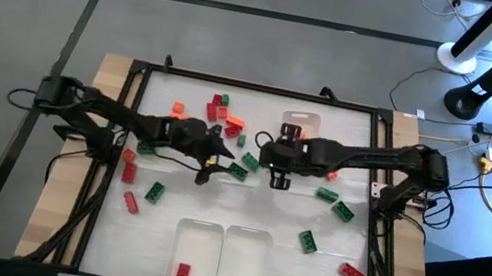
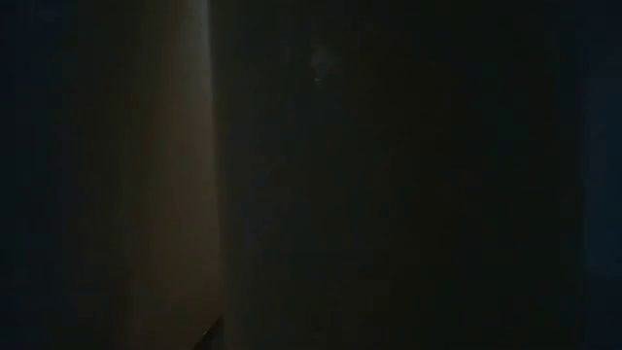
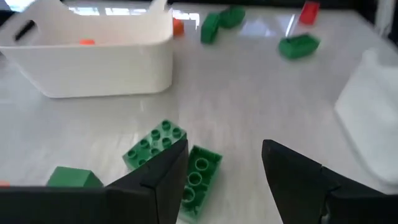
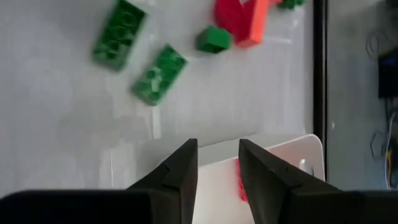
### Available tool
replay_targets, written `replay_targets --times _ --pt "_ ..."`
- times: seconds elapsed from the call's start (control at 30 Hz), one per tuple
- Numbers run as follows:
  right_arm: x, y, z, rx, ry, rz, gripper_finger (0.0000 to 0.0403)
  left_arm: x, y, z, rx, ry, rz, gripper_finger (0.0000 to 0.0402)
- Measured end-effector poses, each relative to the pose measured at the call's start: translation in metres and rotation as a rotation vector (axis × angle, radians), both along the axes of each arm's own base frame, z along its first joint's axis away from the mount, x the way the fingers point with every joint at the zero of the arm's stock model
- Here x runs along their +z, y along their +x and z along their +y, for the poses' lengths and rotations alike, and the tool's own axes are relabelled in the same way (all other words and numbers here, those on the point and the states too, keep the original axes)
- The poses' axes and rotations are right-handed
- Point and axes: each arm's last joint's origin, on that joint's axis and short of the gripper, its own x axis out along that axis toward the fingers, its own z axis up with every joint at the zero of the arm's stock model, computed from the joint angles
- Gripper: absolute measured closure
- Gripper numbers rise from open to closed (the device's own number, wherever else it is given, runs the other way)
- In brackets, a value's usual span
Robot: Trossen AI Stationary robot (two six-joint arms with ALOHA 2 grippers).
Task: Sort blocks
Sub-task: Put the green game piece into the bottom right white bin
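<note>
At the near edge of the table two white trays (image 1: 245, 260) stood side by side, and the left one held a single red block (image 1: 182, 273). Just beyond them loose blocks lay scattered on the mat: a red one (image 1: 350, 271) and a green one (image 1: 308, 240) on my right, and a red-and-green few (image 1: 130, 201) on my left. At the middle of the table both my arms reached inward. My left claw (image 3: 224, 171) hung low over the mat with its fingers well apart and nothing between them. A green pair (image 3: 155, 142) of blocks lay just beside one fingertip, the nearer block partly hidden behind it. My right claw (image 4: 217, 165) was close by, nearer the far side, over the rim of the far tray (image 4: 273, 155). A sliver of red (image 4: 239, 183) showed beside it. I could not tell whether that red was clamped in the claw or lying in the tray, so I could not say if the claw gripped anything. Farther on, the far tray also held a bit of orange (image 3: 87, 42). To its left lay a heap (image 1: 220, 111) of red, green and orange blocks, and a lone orange block (image 1: 177, 106) lay apart from it.
</note>
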Motion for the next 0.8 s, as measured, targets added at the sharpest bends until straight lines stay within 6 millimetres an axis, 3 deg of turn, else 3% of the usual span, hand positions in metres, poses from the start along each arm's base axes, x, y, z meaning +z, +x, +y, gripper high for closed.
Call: replay_targets --times 0.37,0.6,0.8 --pt "0.024 -0.026 0.036 0.131 0.004 -0.002 0.0286 -0.027 0.050 0.005 -0.097 0.112 0.208 0.0206" --pt "0.023 -0.033 0.057 0.209 0.031 0.038 0.0286 -0.034 0.058 0.008 -0.101 0.176 0.304 0.0206" --pt "0.022 -0.039 0.072 0.259 0.026 0.075 0.0286 -0.038 0.053 0.017 -0.056 0.160 0.364 0.0206"
